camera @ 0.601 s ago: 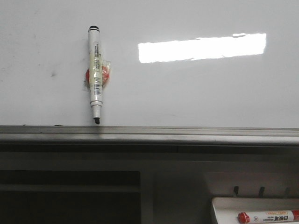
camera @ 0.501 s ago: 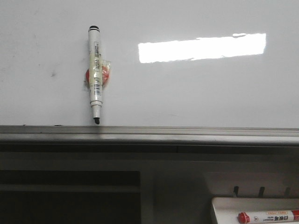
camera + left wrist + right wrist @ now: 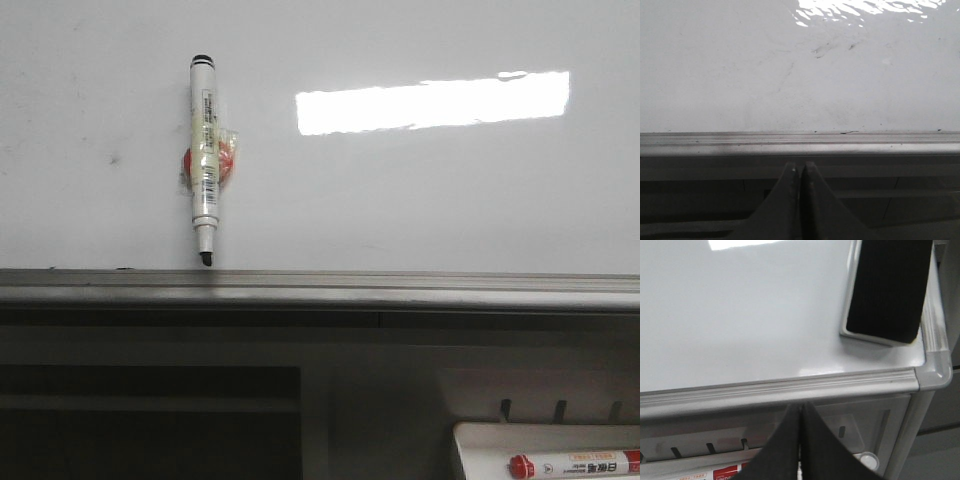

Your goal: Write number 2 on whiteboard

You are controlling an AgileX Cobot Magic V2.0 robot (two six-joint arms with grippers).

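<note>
Both fingers together, arms hidden

A white marker pen with a black tip hangs on the big shiny whiteboard, tip just above its grey metal rail. A small white tray sits lower right, holding a red-capped marker.

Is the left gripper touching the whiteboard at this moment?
Apart. In the left wrist view the left gripper, jaws shut, sits below the grey rail, with the whiteboard surface well beyond its tips and unmarked.

Front camera faces the whiteboard close; both wrist views, seemingly lower, share its rail.
</note>
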